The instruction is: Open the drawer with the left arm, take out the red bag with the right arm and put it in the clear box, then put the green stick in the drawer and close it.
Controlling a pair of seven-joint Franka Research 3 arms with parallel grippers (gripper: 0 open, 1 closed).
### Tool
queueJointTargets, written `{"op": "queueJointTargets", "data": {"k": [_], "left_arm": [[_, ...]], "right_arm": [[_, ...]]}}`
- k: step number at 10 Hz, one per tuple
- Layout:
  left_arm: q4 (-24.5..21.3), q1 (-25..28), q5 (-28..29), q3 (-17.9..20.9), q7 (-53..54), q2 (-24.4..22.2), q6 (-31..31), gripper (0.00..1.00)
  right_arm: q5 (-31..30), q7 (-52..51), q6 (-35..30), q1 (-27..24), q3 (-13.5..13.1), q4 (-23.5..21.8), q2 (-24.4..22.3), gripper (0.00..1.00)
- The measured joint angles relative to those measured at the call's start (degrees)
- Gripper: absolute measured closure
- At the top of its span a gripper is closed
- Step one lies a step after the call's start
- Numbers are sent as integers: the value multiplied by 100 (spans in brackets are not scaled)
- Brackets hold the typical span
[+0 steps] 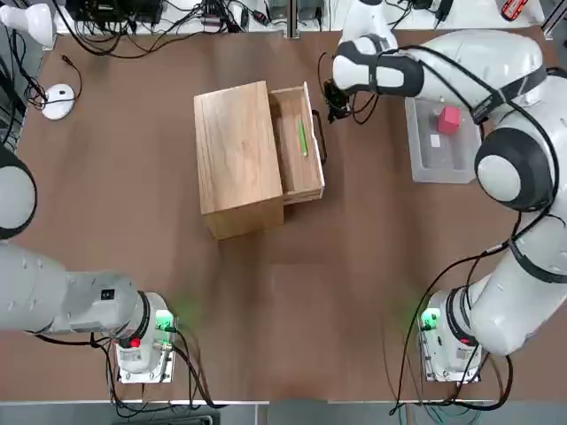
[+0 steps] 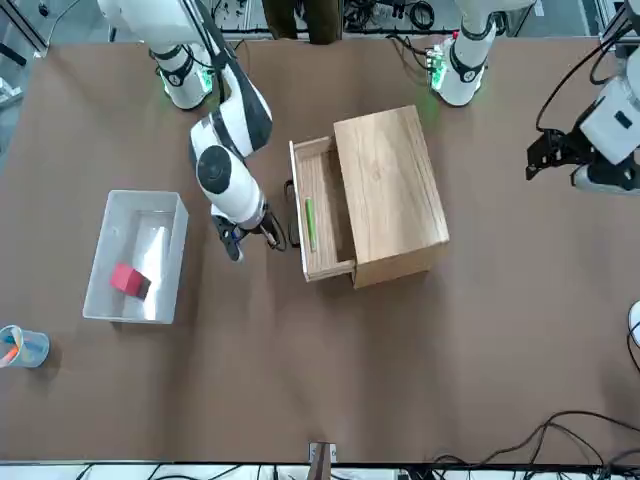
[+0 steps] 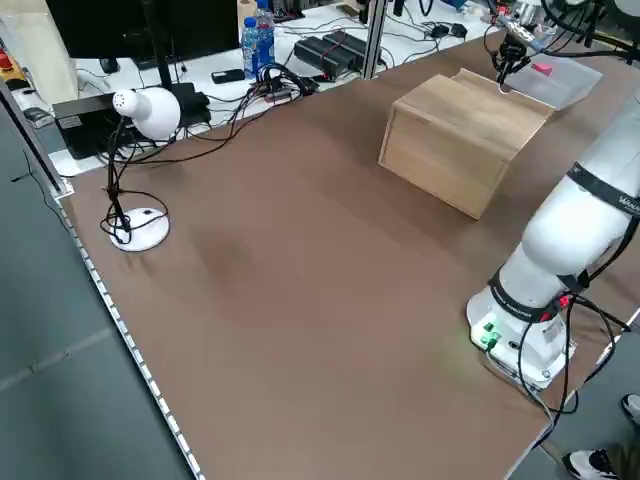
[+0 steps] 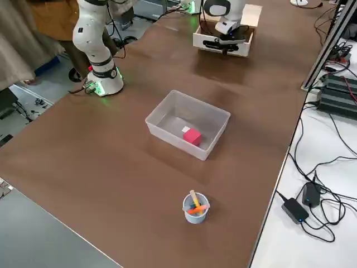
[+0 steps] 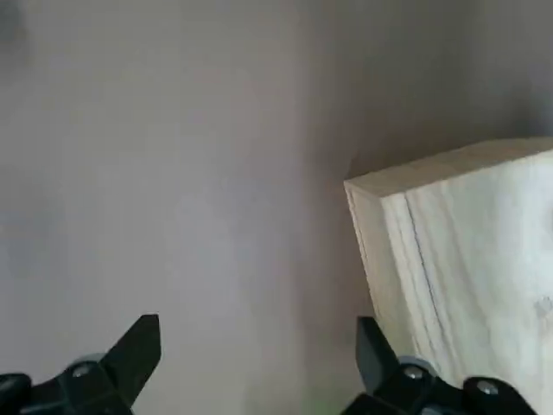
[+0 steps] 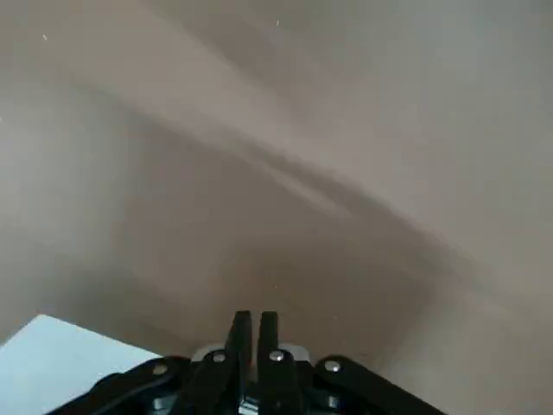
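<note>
1. Right gripper (image 1: 334, 104) sits low over the table (image 1: 354, 266), just beside the dark bar handle (image 1: 320, 137) of the drawer (image 1: 299, 142), at the handle's far end. In the right wrist view its fingers (image 6: 240, 333) are pressed together with nothing between them.
2. Drawer stands pulled out of the wooden cabinet (image 1: 237, 158), on the side of the cabinet that faces the right gripper.
3. Green stick (image 1: 302, 138) lies flat on the drawer floor, lengthwise, close to the right gripper but separated from it by the drawer front and handle.
4. Clear box (image 1: 440, 142) rests on the table on the other side of the right gripper from the drawer, partly under the right arm (image 1: 496, 133) in the top view.
5. Red bag (image 1: 448, 119) lies inside the clear box, near one end wall; the right side view shows it resting on the box floor, apart from the gripper.
6. Left gripper (image 2: 560, 152) hangs above the table, well apart from the cabinet. The left wrist view shows its fingers (image 5: 138, 346) spread wide and empty, with a cabinet corner near one finger.
7. Small blue cup (image 4: 195, 207) holding coloured sticks stands beyond the clear box, well apart from both grippers.
8. Desk lamp (image 3: 140, 160) stands at the table corner far from the right gripper.
</note>
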Motion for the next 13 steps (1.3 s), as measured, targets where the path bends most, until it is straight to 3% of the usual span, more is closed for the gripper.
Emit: {"op": "queueJointTargets", "data": {"k": [2, 5, 13], "left_arm": [[-10, 101, -6, 3, -24, 0, -3, 0], [-20, 155, -7, 4, -67, -1, -1, 0], [-41, 156, -7, 0, -70, 1, 1, 0]], "right_arm": [[10, 117, 86, 46, -6, -2, 172, 99], [61, 183, 110, 35, -24, -3, 343, 99], [969, 162, 306, -56, 0, -3, 576, 99]]}}
